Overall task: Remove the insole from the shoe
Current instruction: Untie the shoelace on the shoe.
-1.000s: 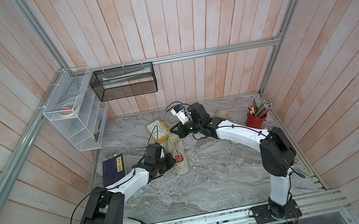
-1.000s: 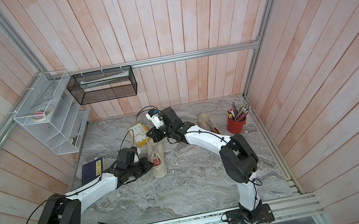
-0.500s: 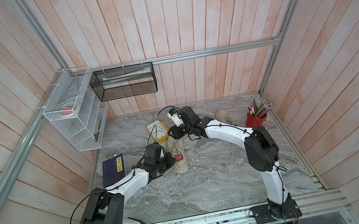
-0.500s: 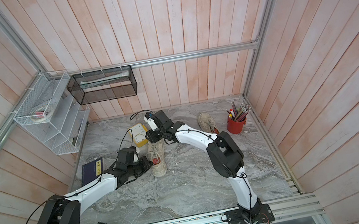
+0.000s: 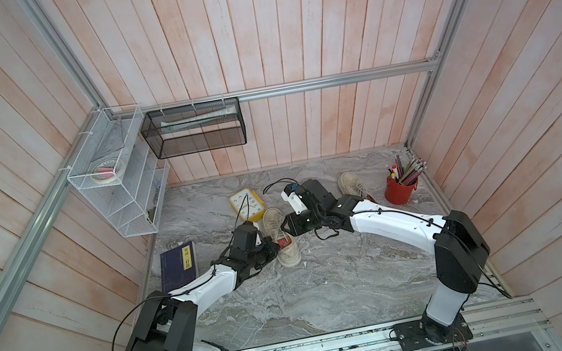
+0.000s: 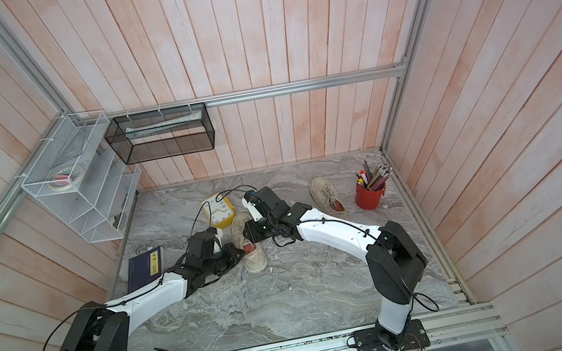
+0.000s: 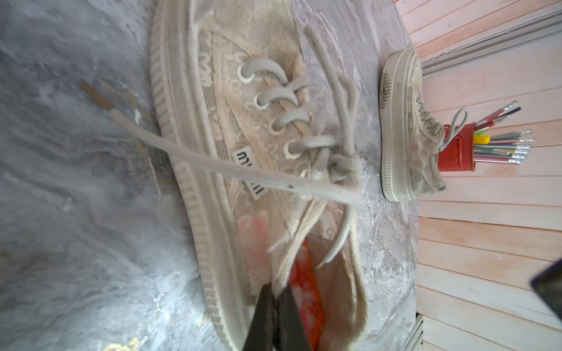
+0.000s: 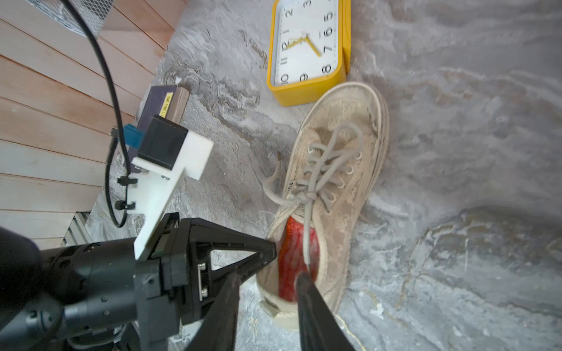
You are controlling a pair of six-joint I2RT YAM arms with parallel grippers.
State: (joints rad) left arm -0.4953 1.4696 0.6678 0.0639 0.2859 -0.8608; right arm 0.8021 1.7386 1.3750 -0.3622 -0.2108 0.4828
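Grey marbled tabletop (image 5: 330,292), pink plank walls on three sides. Closest to my base, my left gripper (image 7: 277,288) has its fingers pressed together on the frayed collar of the beige sneaker (image 5: 291,257), pinning it at the heel end. Across that opening hangs my right gripper (image 8: 268,275), fingers spread. One tip is over the red insole (image 8: 289,252), which lies flat inside the heel of the sneaker, not yet lifted. The other tip is outside the collar. A loose shoelace (image 8: 307,231) trails across the insole up to the inner tip.

Closing from here, I judge, would pinch the collar wall and the lace along with the insole, or instead of it, and the pull would drag the whole sneaker. My left hold is on thin cloth only; if it slips, the shoe rises with the insole.

Beyond, the sneaker's toe sits just beside the yellow clock (image 5: 246,205), so a forward slide would shove it. Farther off, the second sneaker (image 5: 348,182) and the red pencil cup (image 5: 400,195) stand well apart, out of harm's way.
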